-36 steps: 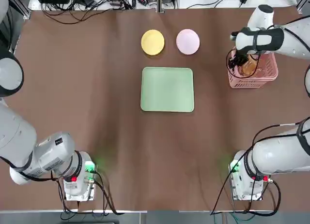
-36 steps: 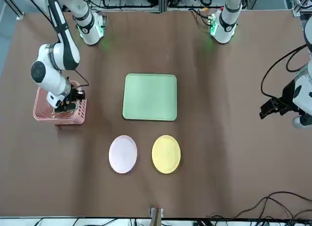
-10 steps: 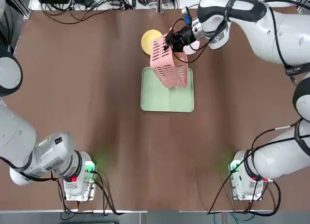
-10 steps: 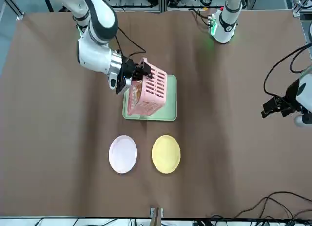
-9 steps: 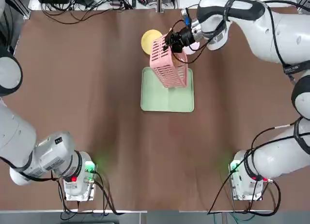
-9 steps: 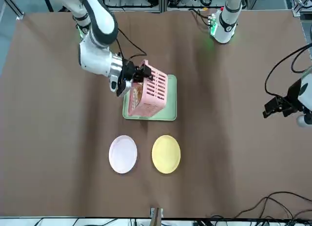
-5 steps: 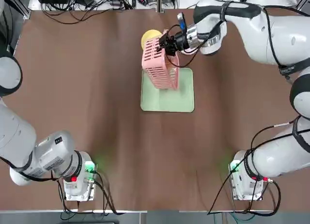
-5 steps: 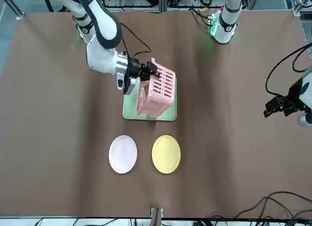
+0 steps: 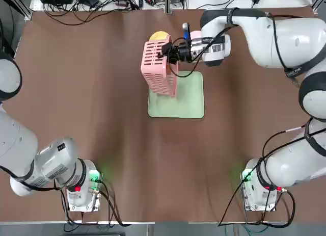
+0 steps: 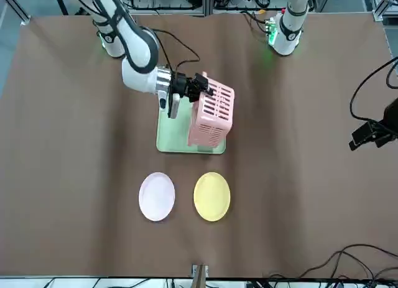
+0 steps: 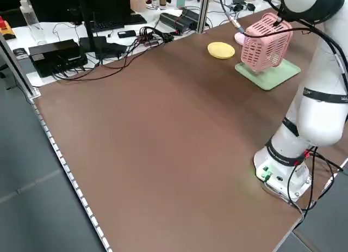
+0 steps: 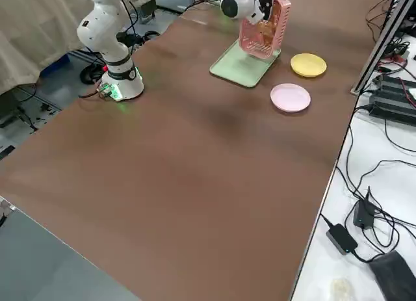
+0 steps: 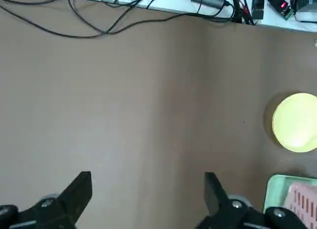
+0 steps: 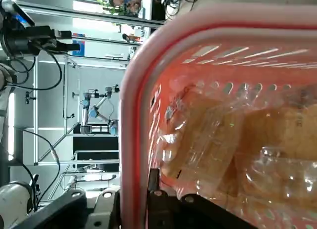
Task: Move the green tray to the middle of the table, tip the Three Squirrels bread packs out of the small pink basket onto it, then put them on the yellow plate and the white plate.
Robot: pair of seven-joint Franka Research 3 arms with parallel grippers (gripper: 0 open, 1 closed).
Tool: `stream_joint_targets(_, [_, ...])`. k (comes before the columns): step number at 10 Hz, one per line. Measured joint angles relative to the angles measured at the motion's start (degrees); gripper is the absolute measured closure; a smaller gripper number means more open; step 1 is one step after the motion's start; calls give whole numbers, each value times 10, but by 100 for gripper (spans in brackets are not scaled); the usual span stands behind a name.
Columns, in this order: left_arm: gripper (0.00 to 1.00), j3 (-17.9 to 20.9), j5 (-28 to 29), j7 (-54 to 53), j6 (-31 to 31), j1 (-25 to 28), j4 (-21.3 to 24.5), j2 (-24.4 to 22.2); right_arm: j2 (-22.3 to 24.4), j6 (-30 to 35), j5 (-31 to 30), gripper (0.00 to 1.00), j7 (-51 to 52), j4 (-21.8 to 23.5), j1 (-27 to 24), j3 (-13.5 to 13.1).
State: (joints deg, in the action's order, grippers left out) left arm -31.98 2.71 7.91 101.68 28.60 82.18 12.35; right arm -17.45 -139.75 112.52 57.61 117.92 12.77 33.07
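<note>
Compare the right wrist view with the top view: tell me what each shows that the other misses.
Only the right wrist view shows the Three Squirrels bread packs, inside the small pink basket. Only the top view shows the green tray beneath the basket, the yellow plate partly hidden behind it, and the brown table. Both show the basket, tipped, gripped at its rim by the right end effector.

The table (image 9: 91, 103) wears a plain dark brown cloth. On it, the green tray (image 9: 188, 101) is pale mint, the yellow plate (image 10: 212, 196) plain yellow, the white plate (image 10: 157, 196) faintly pinkish. Above the tray, the small pink basket (image 9: 157, 70) has slotted sides; the bread packs (image 14: 233, 140) inside are clear over orange-brown.
</note>
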Motion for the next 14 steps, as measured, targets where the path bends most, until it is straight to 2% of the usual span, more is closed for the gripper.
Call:
stream_joint_targets(4, [0,2,1,0,-3,0,0,-9,-23,30,16,93,39,-15,0,20])
stream_joint_targets(7, [0,1,1,0,-3,-2,0,-9,-31,59,23,93,41,-16,0,23])
stream_joint_targets(11, [0,1,1,0,-8,-2,0,-9,-74,83,26,93,78,-18,0,23])
stream_joint_targets(14, [0,1,1,0,-14,-2,0,-9,-100,110,51,93,113,-21,-1,23])
